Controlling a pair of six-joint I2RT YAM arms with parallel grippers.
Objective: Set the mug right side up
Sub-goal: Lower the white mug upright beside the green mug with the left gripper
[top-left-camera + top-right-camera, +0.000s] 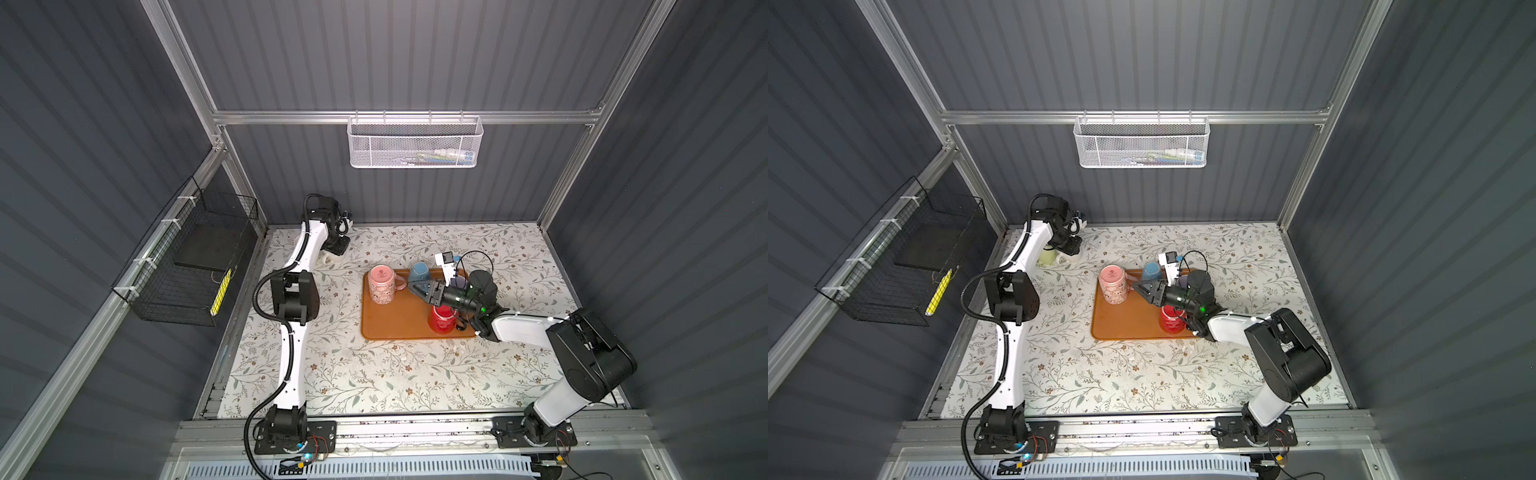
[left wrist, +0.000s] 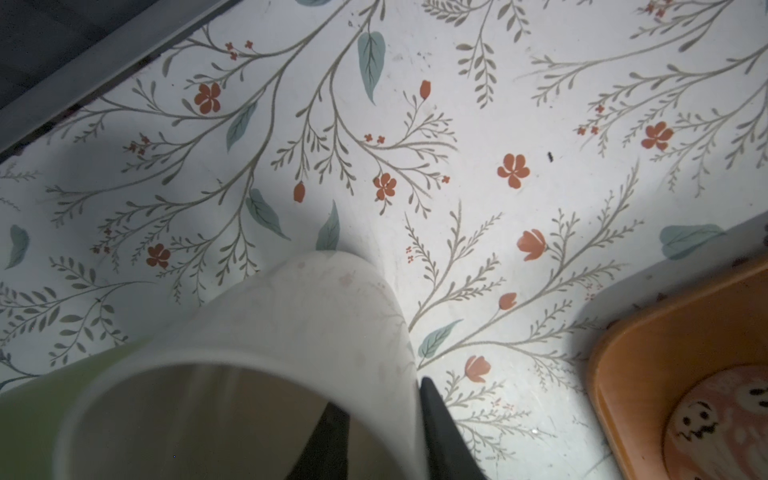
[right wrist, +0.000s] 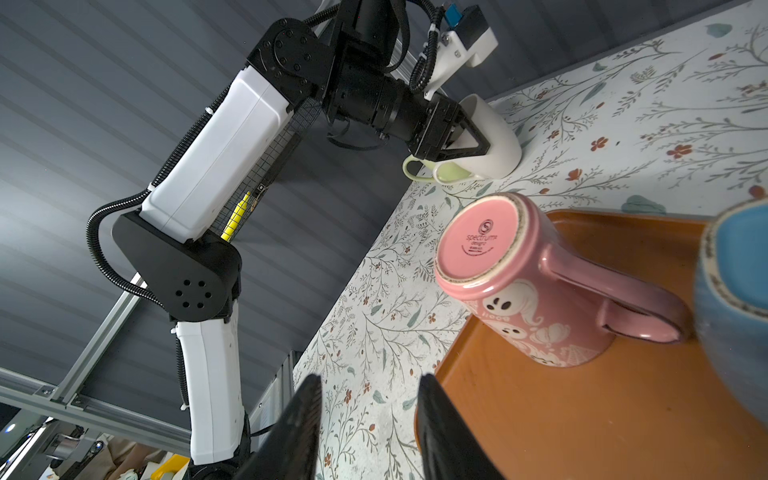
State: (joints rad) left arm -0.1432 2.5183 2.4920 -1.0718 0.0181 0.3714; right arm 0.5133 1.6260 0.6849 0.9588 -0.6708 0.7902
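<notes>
Two left gripper (image 2: pixel 386 432) fingers (image 2: pixel 440 432) straddle white mug (image 2: pixel 291 316) wall (mug upright).

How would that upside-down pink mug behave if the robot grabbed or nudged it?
The pink mug looks like glazed ceramic, so it is probably rigid, fairly heavy and slippery to pinch. Standing rim-down on the orange tray, it seems stable and would likely slide rather than tip. A drop could chip it.

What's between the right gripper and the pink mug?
Nothing stands between them. In the right wrist view, only bare tray and cloth show between the open right gripper and the upside-down pink mug.
</notes>
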